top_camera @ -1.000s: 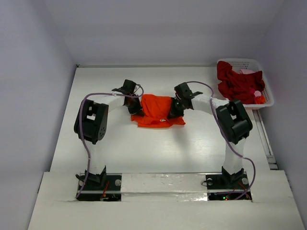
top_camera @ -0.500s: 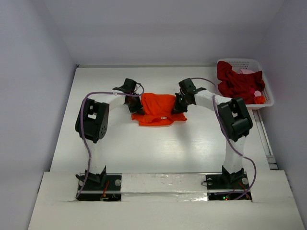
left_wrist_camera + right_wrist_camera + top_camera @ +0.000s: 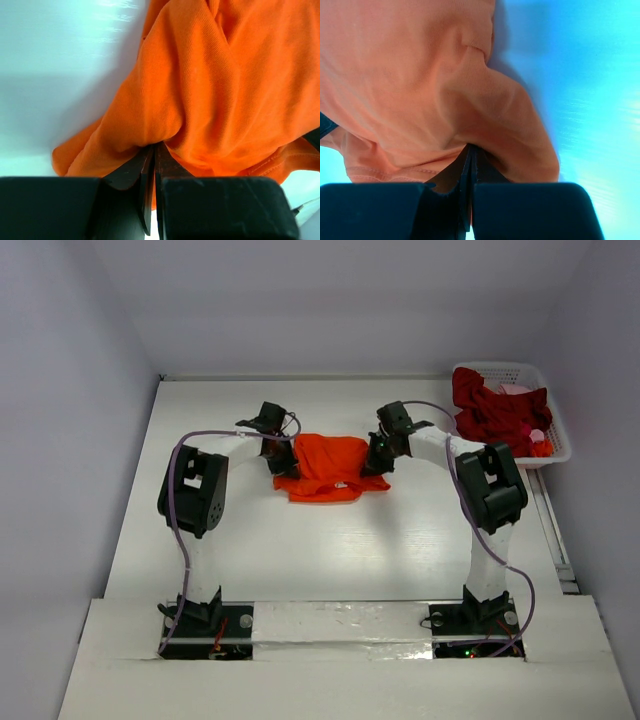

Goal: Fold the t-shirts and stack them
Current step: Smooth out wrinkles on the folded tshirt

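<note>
Left gripper (image 3: 154,149) and right gripper (image 3: 470,151) clamped tight on the orange t-shirt (image 3: 328,468).
Each pinches one side edge, cloth bunched between.

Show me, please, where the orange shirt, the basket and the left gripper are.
orange shirt (image 3: 328,466): top view, middle of the cloth.
basket (image 3: 497,367): top view, far rim.
left gripper (image 3: 153,150): left wrist view, between the fingertips pinching the shirt.
</note>
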Available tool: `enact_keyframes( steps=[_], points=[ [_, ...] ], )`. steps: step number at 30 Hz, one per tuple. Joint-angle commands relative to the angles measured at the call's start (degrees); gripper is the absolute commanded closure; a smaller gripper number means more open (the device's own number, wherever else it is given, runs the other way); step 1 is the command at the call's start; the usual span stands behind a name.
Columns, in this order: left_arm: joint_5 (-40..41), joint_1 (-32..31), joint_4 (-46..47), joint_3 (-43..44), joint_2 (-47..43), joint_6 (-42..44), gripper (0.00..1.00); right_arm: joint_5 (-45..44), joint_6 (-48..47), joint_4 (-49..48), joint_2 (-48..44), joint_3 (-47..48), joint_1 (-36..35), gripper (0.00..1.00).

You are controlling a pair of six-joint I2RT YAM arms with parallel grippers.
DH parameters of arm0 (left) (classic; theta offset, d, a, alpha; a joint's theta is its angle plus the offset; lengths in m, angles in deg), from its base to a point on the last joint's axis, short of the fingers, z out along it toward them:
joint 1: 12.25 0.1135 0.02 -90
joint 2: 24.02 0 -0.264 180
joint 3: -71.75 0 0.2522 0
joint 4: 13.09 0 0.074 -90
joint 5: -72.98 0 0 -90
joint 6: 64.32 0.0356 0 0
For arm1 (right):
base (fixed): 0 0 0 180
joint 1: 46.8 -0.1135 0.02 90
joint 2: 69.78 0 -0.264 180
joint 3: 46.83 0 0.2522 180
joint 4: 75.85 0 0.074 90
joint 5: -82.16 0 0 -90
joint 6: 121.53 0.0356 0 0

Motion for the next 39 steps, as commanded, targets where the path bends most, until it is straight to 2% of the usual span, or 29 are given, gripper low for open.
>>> enact_keyframes(
  steps=[1,15,20,28,39],
  points=[
    [5.1,0.4,-5.1,2.7,-2.1,1.8,0.98,-1.4,-1.4,1.2,-0.3,2.8,0.5,1.0],
    [4.6,1.0,-14.2,14.1,-11.2,2.3,0.95,-1.9,-2.1,3.2,-4.4,4.4,1.0,1.0],
    [1.8,1.0,-10.1,9.9,-10.8,0.9,0.95,0.9,-1.7,2.3,-5.4,2.9,1.0,1.0],
    [-2.0,-1.6,0.5,-0.8,-9.1,-0.6,0.94,-1.5,-3.8,1.5,-8.2,-1.6,0.5,1.0],
    [-1.9,-6.4,3.1,-0.8,-5.2,-2.8,0.94,-1.8,-3.5,1.1,-7.6,-2.3,-2.8,1.0]
  ],
)
